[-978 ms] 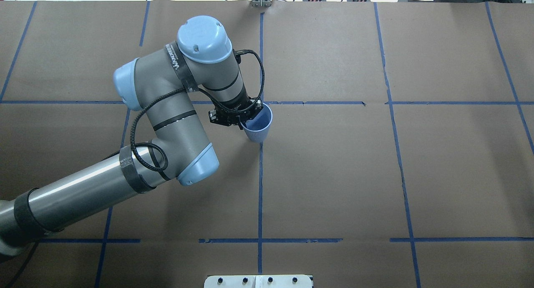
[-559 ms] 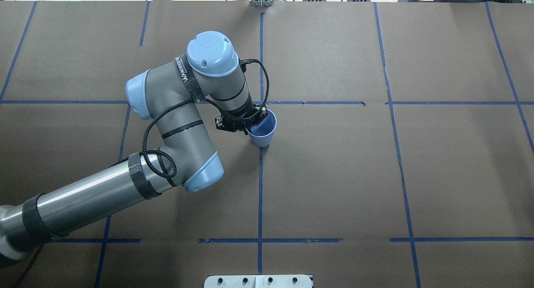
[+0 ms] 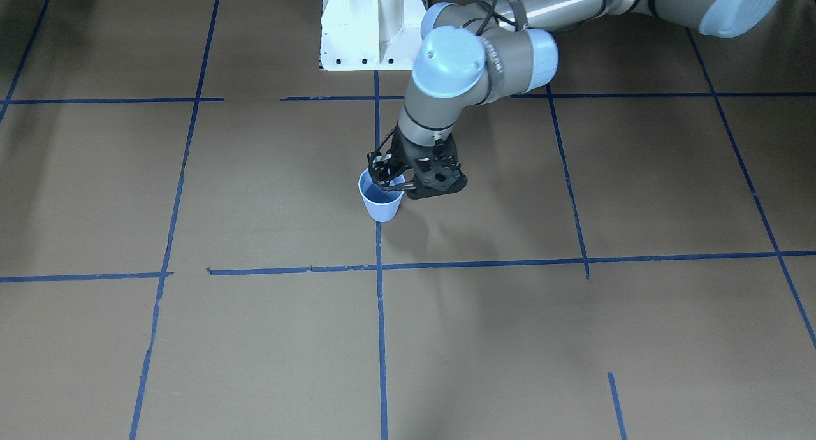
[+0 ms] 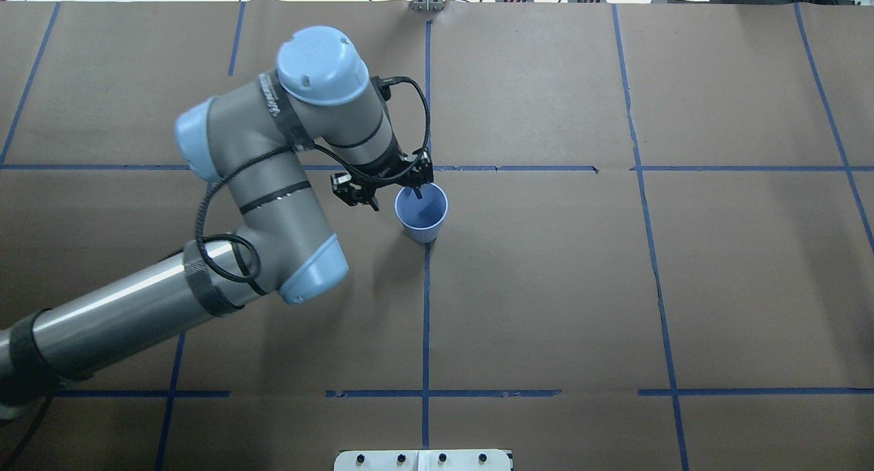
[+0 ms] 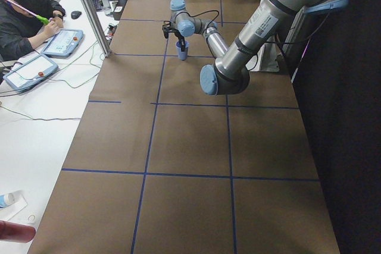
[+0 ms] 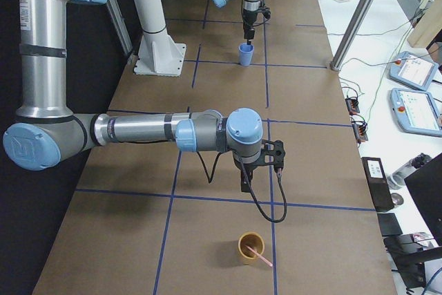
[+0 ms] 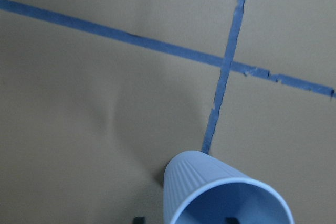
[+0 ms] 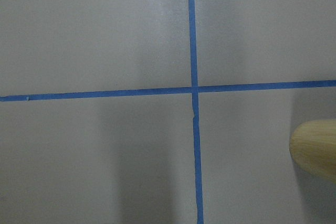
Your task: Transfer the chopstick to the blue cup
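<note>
- Nearest on the right-side camera, the chopstick (image 6: 261,256) leans in a tan cup (image 6: 248,259), one end poking over the rim.
- Just beyond it, my right gripper (image 6: 244,183) hangs pointing down above the table; its jaws are apart.
- Far along the table, the blue cup (image 6: 245,54) stands upright at a blue tape line (image 4: 426,307).
- My left gripper (image 4: 396,199) is spread there and holds nothing, with one finger inside the cup and the other outside its rim.

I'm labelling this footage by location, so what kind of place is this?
Most likely a robotics lab: a robot arm works over a table gridded with blue tape, and a person sits at a control tablet.
</note>
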